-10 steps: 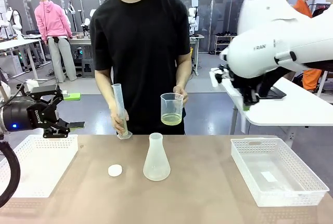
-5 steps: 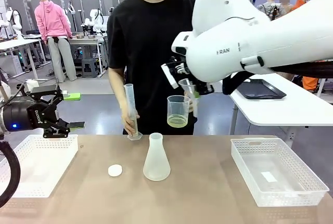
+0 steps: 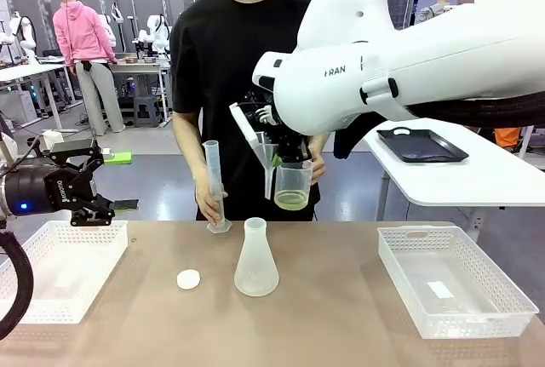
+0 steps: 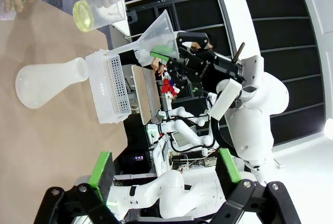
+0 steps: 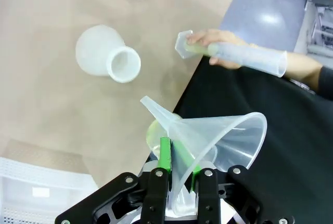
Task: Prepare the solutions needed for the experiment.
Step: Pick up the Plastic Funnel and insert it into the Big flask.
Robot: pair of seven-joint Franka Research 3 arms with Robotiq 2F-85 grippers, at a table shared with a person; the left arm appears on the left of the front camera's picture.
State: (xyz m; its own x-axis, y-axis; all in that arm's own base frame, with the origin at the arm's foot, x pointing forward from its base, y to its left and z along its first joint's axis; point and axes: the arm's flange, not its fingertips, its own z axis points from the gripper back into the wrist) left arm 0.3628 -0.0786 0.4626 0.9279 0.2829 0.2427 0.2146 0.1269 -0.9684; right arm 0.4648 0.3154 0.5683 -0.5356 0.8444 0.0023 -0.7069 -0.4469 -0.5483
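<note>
Tan table with a person at its far edge; the right gripper has its fingers shut tight on a clear funnel, held tilted in the air, higher than the flask; the left gripper hangs wide open and empty near the left basket. Pale yellow-green solution lies as a shallow layer in the beaker that the person holds up, just beside the funnel's spout.

Likely trouble: the spout nudging the beaker and slopping the liquid; the thin funnel wall slipping in the pinch; an off-centre descent tipping the light flask.

Count: one funnel; one beaker; one measuring cylinder; one flask; one white cap; two baskets, counting the right basket.
</note>
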